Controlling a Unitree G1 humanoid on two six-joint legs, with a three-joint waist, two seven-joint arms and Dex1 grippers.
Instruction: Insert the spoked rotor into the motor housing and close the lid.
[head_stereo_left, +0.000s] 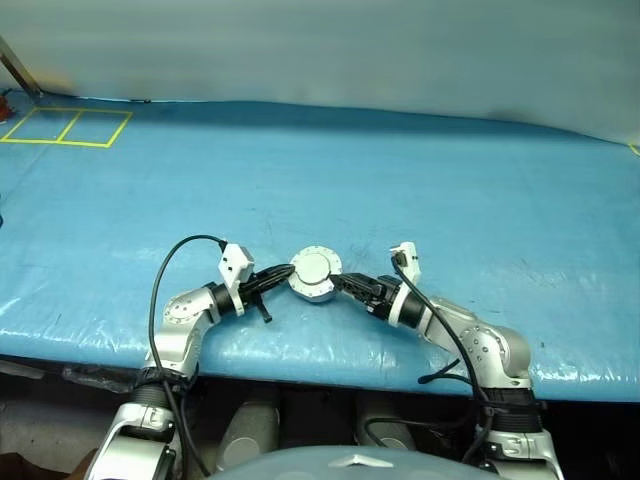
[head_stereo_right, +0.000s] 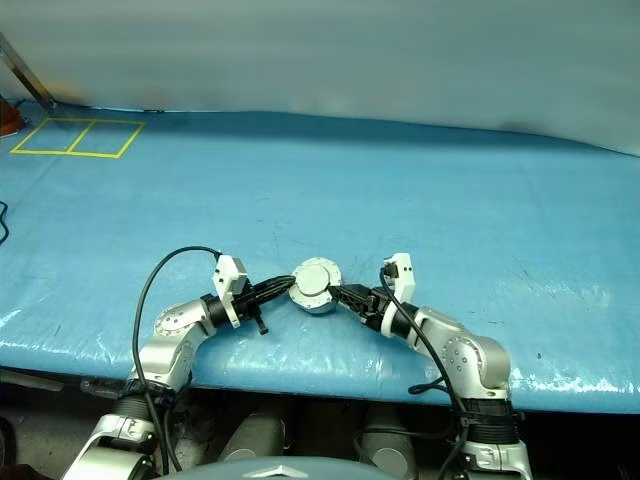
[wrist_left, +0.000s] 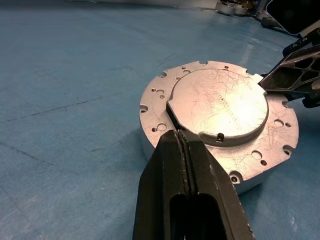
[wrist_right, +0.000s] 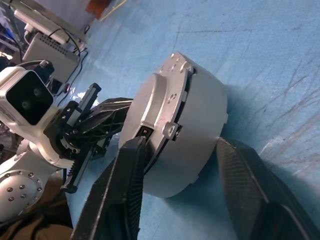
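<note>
The motor housing (head_stereo_left: 316, 291), a shallow round silver case, sits on the blue table near its front edge. The lid (head_stereo_left: 313, 268) lies flat and closed on top, plain pale silver side up (wrist_left: 220, 102). The spoked rotor is hidden. My left gripper (head_stereo_left: 285, 273) is shut, and its tips (wrist_left: 178, 136) touch the lid's near edge. My right gripper (head_stereo_left: 341, 284) reaches in from the other side. Its two fingers straddle the housing (wrist_right: 190, 115): one finger (wrist_right: 131, 165) rests on the lid's rim, the other (wrist_right: 240, 170) lies against the case's lower side.
The blue cover (head_stereo_left: 400, 180) stretches far back and to both sides. Yellow taped squares (head_stereo_left: 65, 127) mark the far left corner. The table's front edge (head_stereo_left: 320, 362) runs well behind both wrists. A black cable (head_stereo_left: 165, 270) loops over my left arm.
</note>
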